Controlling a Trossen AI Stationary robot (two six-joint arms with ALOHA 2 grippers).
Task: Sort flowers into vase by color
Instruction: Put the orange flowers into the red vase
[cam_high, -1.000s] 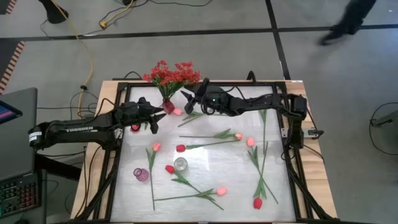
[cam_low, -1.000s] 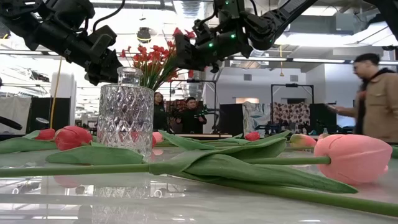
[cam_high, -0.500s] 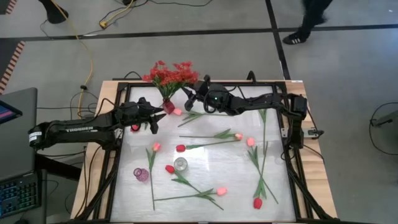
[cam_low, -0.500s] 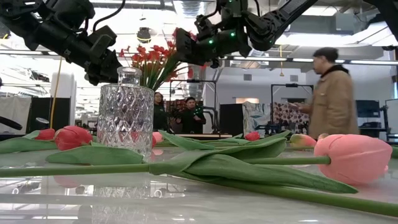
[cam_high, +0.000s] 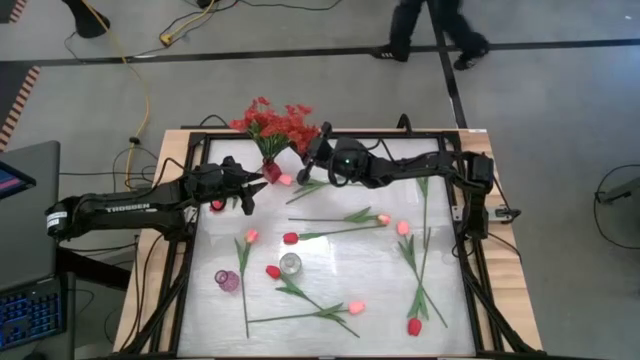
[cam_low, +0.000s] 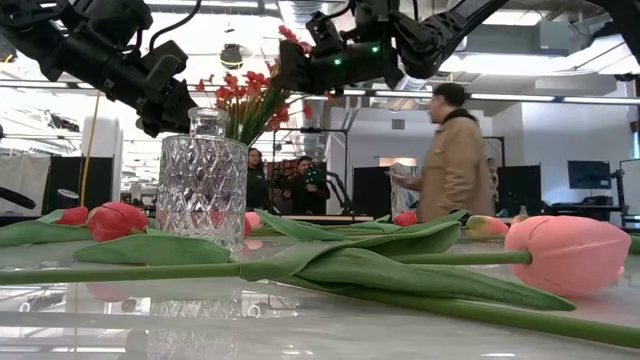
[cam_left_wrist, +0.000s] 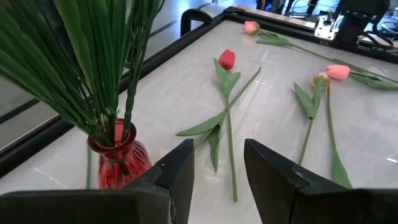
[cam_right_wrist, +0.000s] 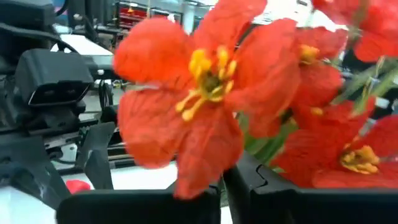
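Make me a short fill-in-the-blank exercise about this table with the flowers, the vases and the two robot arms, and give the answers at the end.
1. The red spray stands in a vase whose colour is ___.
2. The left gripper, beside that vase, is ___, with nothing between its fingers.
3. The right gripper is shut on the spray's red ___.
4. The clear glass vase holds ___ flowers.

Missing words: red; open; blossoms; no
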